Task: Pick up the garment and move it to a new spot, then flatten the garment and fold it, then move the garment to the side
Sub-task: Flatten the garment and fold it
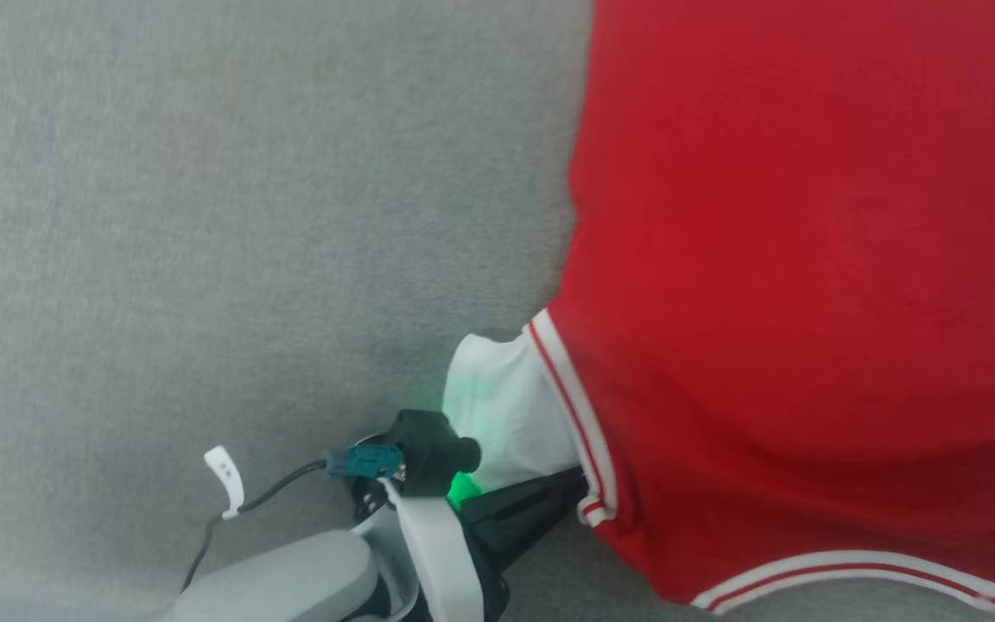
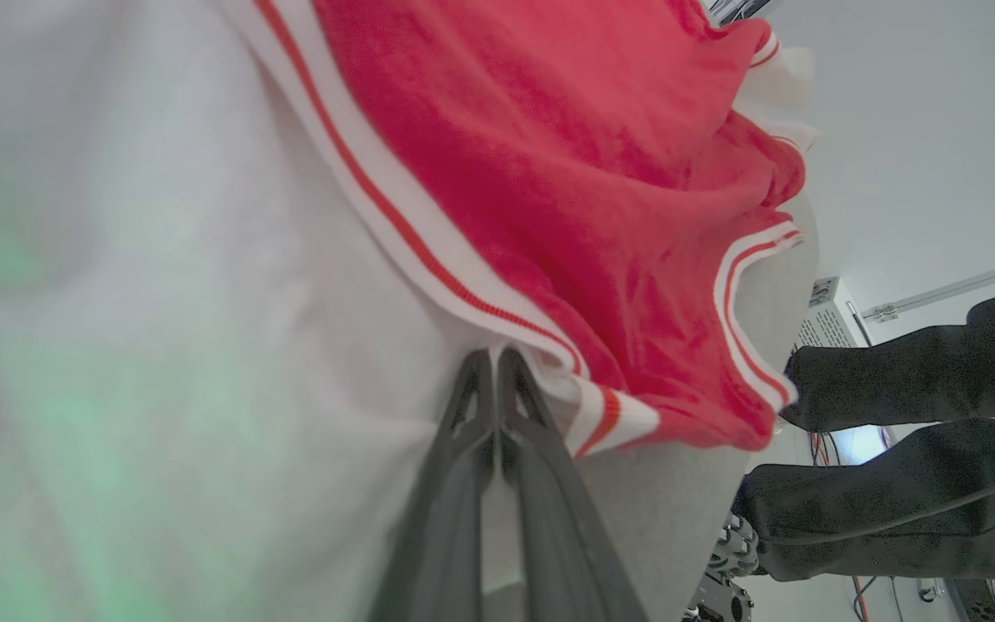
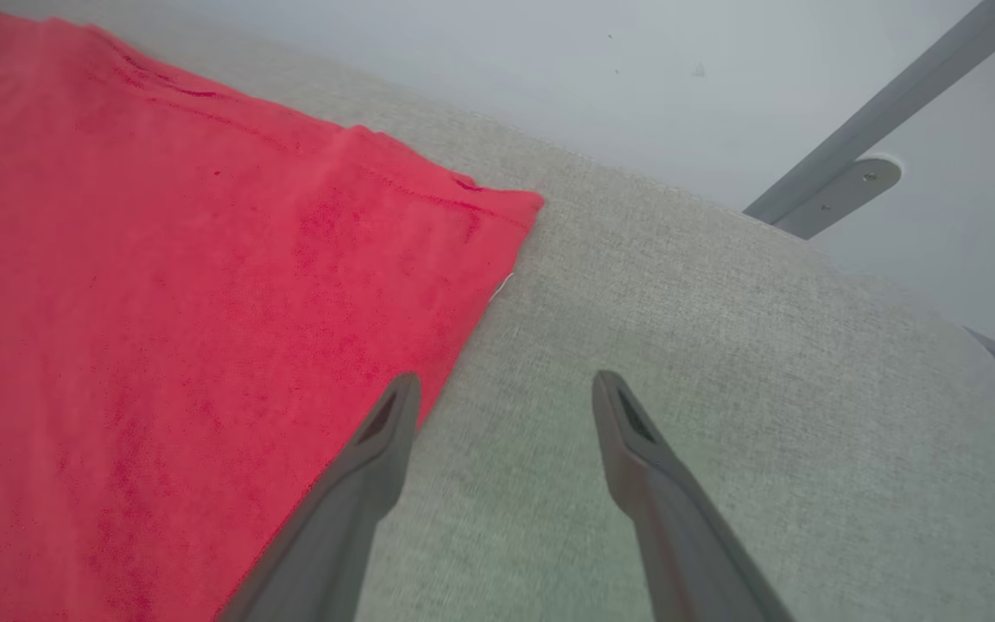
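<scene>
Pinching the garment (image 1: 808, 259) by its white sleeve, right at the striped trim, with the left gripper (image 2: 495, 356) closed tight on the cloth. Holding the right gripper (image 3: 506, 397) fingers wide apart over grey woven upholstery (image 1: 204, 216), at the edge of the red cloth lying spread there. Behind, plain white wall (image 3: 463, 52) and grey rail (image 3: 886, 95).
</scene>
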### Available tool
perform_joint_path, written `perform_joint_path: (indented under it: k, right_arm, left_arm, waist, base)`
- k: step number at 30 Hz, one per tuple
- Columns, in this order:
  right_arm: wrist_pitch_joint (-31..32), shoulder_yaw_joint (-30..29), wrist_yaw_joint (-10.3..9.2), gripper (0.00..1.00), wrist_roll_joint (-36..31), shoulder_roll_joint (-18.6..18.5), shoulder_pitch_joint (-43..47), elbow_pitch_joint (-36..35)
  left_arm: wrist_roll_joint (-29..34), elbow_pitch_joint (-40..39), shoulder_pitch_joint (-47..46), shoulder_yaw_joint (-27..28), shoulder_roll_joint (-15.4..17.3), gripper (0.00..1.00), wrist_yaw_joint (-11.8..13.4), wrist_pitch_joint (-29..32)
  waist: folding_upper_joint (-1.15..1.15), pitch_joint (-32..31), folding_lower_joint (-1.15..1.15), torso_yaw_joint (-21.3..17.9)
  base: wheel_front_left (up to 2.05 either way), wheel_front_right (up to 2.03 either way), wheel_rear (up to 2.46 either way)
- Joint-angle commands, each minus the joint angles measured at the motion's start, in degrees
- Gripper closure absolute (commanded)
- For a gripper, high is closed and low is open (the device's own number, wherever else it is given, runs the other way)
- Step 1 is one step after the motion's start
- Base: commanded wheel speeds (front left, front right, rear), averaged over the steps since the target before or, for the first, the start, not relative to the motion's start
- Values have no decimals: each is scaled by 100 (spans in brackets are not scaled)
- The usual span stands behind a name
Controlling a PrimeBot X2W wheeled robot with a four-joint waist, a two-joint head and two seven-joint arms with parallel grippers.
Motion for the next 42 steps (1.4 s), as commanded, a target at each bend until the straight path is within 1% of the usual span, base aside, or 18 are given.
perform_joint_path:
  k: [1,5,8,10,16,17,18,19,20,21,27,33,37,40,42]
  right_arm:
    - [343,-75,-6,0,-119,239,-343,432]
    - [976,-142,-5,0,-278,813,-948,1407]
    - [1358,-171,-4,0,-232,1114,-1263,1953]
    - [1547,-127,-4,0,-230,1284,-1348,2167]
    - [1875,2,-1,0,-199,1492,-1463,2396]
    - [1915,31,-1,17,-188,1502,-1469,2401]
    - [1922,50,-1,57,-184,1505,-1472,2390]
    - [1872,57,-1,69,-177,1507,-1481,2352]
    - [1833,29,-1,96,-101,1501,-1464,2372]
    - [1825,20,-1,100,-67,1502,-1437,2395]
    - [1618,28,-3,100,90,1491,-1374,2468]
    - [1411,133,-3,100,249,1376,-1178,2167]
    - [1311,378,-3,100,342,1000,-694,1577]
    - [1224,627,-3,100,464,596,-175,922]
    - [1096,794,-4,100,590,302,226,445]
  left_arm:
    - [22,296,-109,-32,-181,100,-5,93]
    - [132,425,-233,-36,-270,100,-12,95]
    - [137,490,-284,-40,-305,100,-14,84]
    - [125,532,-304,-37,-325,100,-26,82]
    - [81,675,-361,-21,-386,100,-85,63]
    - [76,707,-385,-19,-409,100,-104,54]
    - [70,728,-405,-16,-432,100,-121,37]
    - [53,744,-418,-9,-453,100,-149,15]
    - [44,766,-430,-3,-468,100,-166,6]
    - [38,791,-445,-3,-471,100,-188,-5]
    - [-17,910,-429,33,-451,100,-262,-107]
    - [-47,948,-336,154,-317,100,-295,-249]
    - [-76,976,-169,328,-123,100,-287,-354]
    - [-59,957,36,457,26,100,-243,-402]
    - [-81,898,209,543,63,100,-244,-424]
  waist:
    - [-1,430,0,323]
    - [-1,708,0,465]
    - [-1,829,0,529]
    - [-1,869,0,547]
    - [-1,885,0,535]
    - [-1,872,0,537]
    - [-1,858,0,539]
    - [-1,843,0,544]
    - [-1,824,0,549]
    - [-1,802,0,550]
    - [-1,625,0,462]
    - [-1,296,0,285]
    - [-1,-62,0,120]
    - [-1,-358,0,-18]
    - [-1,-540,0,-117]
  base:
    - [0,0,0]
    - [0,0,0]
    - [0,0,0]
    - [0,0,0]
    - [0,0,0]
    - [0,0,0]
    - [0,0,0]
    - [0,0,0]
    - [0,0,0]
    - [0,0,0]
    - [0,0,0]
    - [0,0,0]
    - [0,0,0]
    - [0,0,0]
    - [0,0,0]
